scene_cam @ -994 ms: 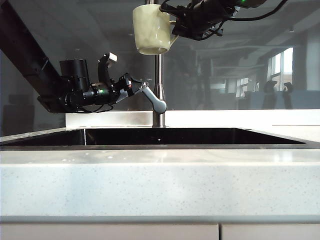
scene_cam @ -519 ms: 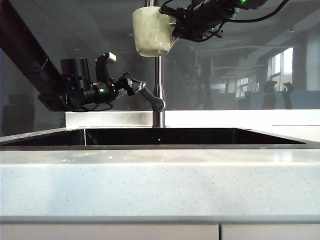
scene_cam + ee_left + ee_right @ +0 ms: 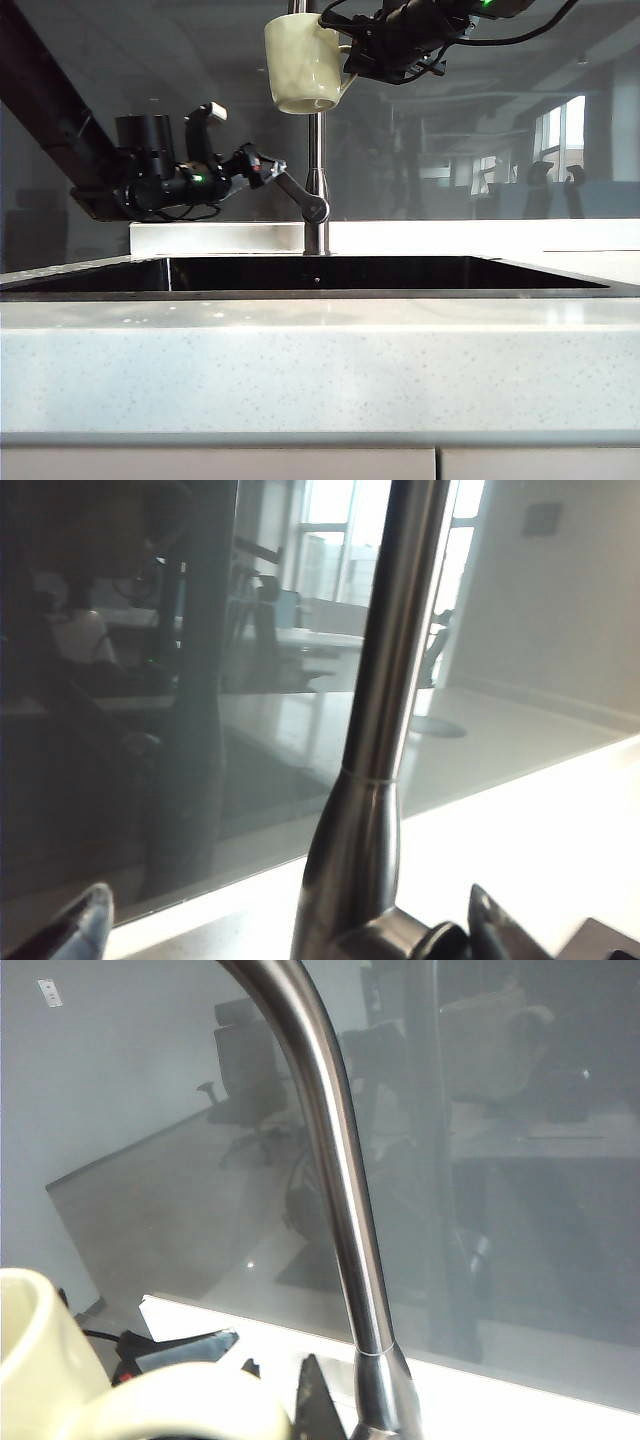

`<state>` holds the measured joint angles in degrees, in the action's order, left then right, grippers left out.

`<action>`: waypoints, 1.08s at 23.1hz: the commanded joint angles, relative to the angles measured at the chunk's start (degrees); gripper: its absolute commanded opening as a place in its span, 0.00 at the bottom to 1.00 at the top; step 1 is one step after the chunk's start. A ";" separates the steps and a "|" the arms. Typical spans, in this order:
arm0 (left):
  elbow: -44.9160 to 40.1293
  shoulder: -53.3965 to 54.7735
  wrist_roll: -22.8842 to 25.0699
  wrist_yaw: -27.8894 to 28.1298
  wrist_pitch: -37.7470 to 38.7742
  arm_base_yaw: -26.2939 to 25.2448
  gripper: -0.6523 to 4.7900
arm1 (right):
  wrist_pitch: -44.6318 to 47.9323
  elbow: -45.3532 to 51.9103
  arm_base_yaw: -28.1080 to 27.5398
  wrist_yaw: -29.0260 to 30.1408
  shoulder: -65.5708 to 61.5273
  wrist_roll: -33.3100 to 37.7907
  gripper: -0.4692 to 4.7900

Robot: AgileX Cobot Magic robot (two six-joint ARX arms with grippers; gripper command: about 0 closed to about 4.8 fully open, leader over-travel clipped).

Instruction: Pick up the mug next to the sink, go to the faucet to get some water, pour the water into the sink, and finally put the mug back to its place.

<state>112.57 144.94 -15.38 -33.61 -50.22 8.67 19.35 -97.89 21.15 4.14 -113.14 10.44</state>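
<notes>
Right gripper (image 3: 352, 62) holds cream mug (image 3: 300, 62) (handle-side); left gripper (image 3: 268, 170) spread wide at faucet (image 3: 316, 180) lever.

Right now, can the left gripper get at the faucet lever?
Probably yes: the left gripper is open at the faucet lever, with nothing between. The right gripper holds the mug well above.

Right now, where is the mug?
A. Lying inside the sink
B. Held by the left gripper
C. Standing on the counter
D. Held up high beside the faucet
D: the right gripper holds the mug by its handle, high beside the faucet.
</notes>
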 commanded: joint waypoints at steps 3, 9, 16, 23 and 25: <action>0.15 0.09 -7.98 -13.44 -4.76 -3.02 1.00 | 3.06 -0.83 -0.28 -0.02 1.25 1.09 0.08; 0.22 0.09 -13.49 -21.14 -8.57 -3.65 1.00 | -0.42 -0.83 -1.73 0.00 1.62 -6.16 0.08; 0.22 0.07 -16.61 -24.70 -10.75 -3.87 1.00 | -8.55 -0.83 -4.28 -1.55 6.40 -21.75 0.08; 0.22 0.07 -18.12 -24.70 -10.78 -4.39 1.00 | -12.96 -0.83 -4.04 -4.66 10.69 -45.94 0.08; 0.22 0.07 -18.12 -24.46 -10.80 -4.44 1.00 | -13.35 -0.83 -4.02 -4.68 11.15 -49.51 0.08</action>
<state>112.55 145.40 -33.28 -57.98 -60.31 4.21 1.56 -98.02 17.02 -0.51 -103.72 -36.97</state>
